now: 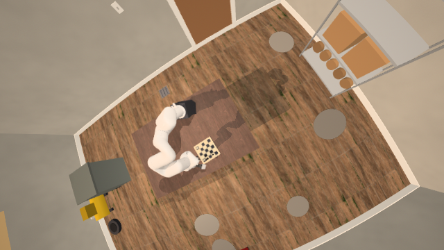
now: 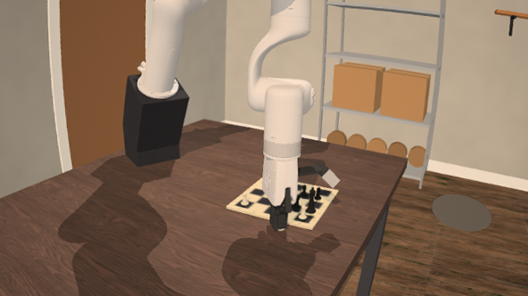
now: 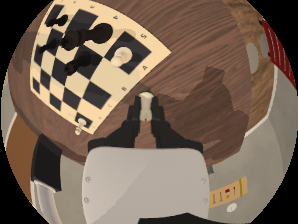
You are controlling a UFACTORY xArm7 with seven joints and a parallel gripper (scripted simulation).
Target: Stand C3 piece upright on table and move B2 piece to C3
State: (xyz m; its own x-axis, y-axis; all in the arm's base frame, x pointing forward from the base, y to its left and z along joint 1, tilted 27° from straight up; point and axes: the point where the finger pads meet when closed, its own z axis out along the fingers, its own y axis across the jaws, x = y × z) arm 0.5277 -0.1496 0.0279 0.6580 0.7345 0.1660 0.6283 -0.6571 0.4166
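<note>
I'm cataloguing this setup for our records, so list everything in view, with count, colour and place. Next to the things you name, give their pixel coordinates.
Table (image 1: 208, 114) (image 2: 198, 267) (image 3: 190, 60): one, brown, under the board
Chessboard (image 1: 207, 150) (image 2: 251, 213) (image 3: 107, 75): one, cream and dark, on table
Black pieces (image 2: 312, 202) (image 3: 77, 65): four, on board
White pieces (image 2: 303, 215) (image 3: 120, 56): two, on board
Shelf rack (image 1: 385, 31) (image 2: 437, 69): one, grey, by wall
Boxes (image 1: 341, 29) (image 2: 357, 88): at least two, orange-brown, on rack
Floor discs (image 1: 329, 123) (image 2: 460, 212) (image 3: 252, 59): five, grey
Door (image 1: 205, 21) (image 2: 105, 83): one, brown, in wall
Smaller background items: not all identifiable
Arm (image 1: 163, 139) (image 2: 282, 120): one, white, over table
Claw (image 2: 280, 227) (image 3: 146, 104): one, black, beside board, shut on a white piece (image 3: 145, 100)
</note>
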